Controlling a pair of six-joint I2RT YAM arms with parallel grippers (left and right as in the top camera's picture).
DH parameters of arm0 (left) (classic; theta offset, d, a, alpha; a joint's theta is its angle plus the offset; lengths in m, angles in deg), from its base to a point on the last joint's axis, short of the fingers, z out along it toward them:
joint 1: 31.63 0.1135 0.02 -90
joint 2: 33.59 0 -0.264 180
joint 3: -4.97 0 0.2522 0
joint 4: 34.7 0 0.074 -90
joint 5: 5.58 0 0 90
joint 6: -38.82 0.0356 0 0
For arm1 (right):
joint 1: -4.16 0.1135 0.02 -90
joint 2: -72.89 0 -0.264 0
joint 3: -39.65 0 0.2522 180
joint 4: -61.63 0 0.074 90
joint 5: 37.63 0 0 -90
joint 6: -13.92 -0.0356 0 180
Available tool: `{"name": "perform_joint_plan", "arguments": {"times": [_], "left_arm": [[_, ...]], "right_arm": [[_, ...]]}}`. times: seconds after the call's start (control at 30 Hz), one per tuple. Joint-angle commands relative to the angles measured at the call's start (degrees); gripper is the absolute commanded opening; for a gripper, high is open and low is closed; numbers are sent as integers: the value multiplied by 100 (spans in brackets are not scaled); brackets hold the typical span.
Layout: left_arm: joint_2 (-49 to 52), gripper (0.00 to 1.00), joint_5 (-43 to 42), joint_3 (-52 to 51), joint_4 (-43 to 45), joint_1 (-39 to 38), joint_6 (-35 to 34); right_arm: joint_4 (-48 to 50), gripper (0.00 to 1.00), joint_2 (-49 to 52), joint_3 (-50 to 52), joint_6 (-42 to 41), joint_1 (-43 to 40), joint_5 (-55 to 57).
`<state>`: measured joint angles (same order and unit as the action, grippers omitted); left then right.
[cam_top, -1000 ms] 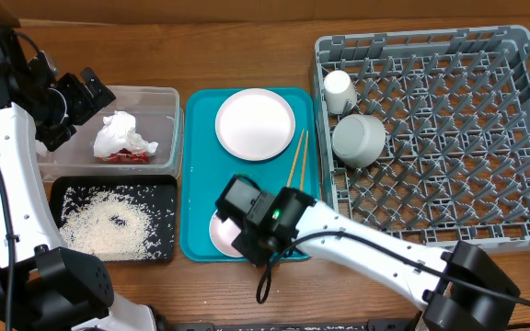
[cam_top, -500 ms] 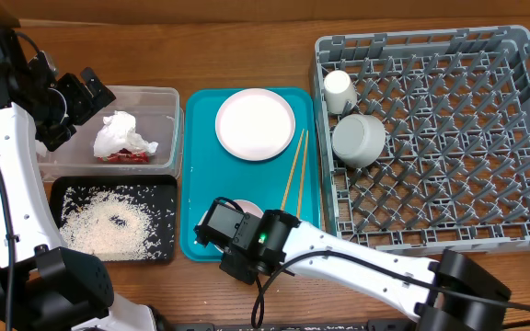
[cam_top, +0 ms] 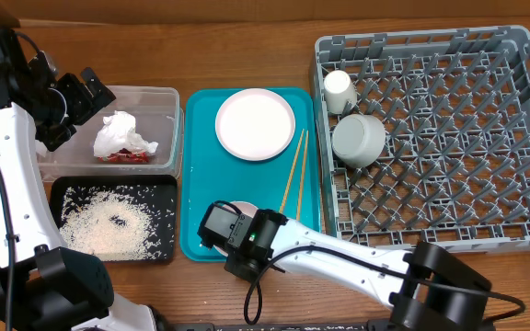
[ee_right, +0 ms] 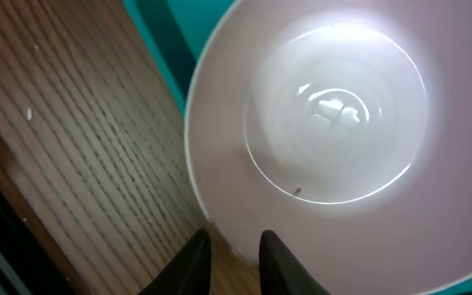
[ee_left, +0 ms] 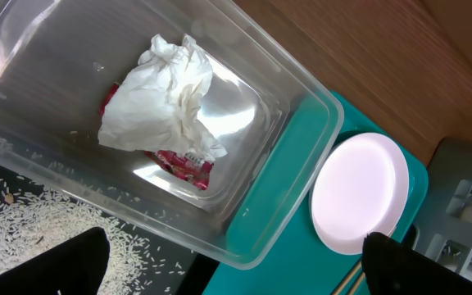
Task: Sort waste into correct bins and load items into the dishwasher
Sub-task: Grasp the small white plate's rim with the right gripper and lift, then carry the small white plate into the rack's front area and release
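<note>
Compared with a second ago, the right gripper (ee_right: 232,248) is sitting further left and closer to the near edge of the teal tray (cam_top: 201,184). The small plate (ee_right: 334,123), which was showing to the left of the wrist, is now peeking out only behind it. The fingers have also drawn in. They are now standing narrow and straddling the plate's rim, one finger over the plate and one at its outer edge. Nothing else has shifted.

The small plate is round, glossy and pinkish white, with a faint ring around its centre and a tiny dark speck inside. It is lying flat in the near part of the teal tray, with its rim reaching past the tray's edge over the wooden table (cam_top: 247,55).

Further back on the same tray, the large plate (cam_top: 255,124) is lying flat. The chopsticks (cam_top: 294,170) are lying along the tray's right side, close to the right arm.

To the right, the grey dish rack (cam_top: 412,39) is holding the cup (cam_top: 339,90) and the bowl (cam_top: 358,140) in its left rear corner.

To the left, the clear tub (cam_top: 168,101) is holding the crumpled napkin (cam_top: 118,133) on top of the red sauce packet (cam_top: 129,156). Rice (cam_top: 109,225) is lying scattered in the black tray (cam_top: 63,188) just in front of the tub.

The left gripper (cam_top: 88,92) is hovering over the tub's rear left corner, fingers spread wide and holding nothing.
</note>
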<state>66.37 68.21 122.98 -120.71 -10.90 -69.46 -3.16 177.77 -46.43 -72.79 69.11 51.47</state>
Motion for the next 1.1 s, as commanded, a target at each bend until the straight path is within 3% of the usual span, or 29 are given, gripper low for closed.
{"name": "perform_joint_plan", "arguments": {"times": [0.0, 0.07, 0.37, 0.6, 0.8, 1.07], "left_arm": [[-74, 100, 33, 101, 9, -13, -57], [-74, 100, 31, 101, 9, -13, -57], [-74, 100, 33, 101, 9, -13, -57], [-74, 100, 33, 101, 9, -13, -57], [-74, 100, 33, 101, 9, -13, -57], [-74, 100, 33, 101, 9, -13, -57]], "right_arm": [[-28, 22, 293, 0, 175, -9, 225], [-50, 22, 321, -2, 175, -9, 258], [-101, 4, 319, -90, 168, -9, 258], [-608, 4, 127, -734, -155, -20, -463], [-1316, 4, -780, -1073, -1390, -273, -719], [-1403, 4, -2741, -1056, -1735, -1403, -2229]]}}
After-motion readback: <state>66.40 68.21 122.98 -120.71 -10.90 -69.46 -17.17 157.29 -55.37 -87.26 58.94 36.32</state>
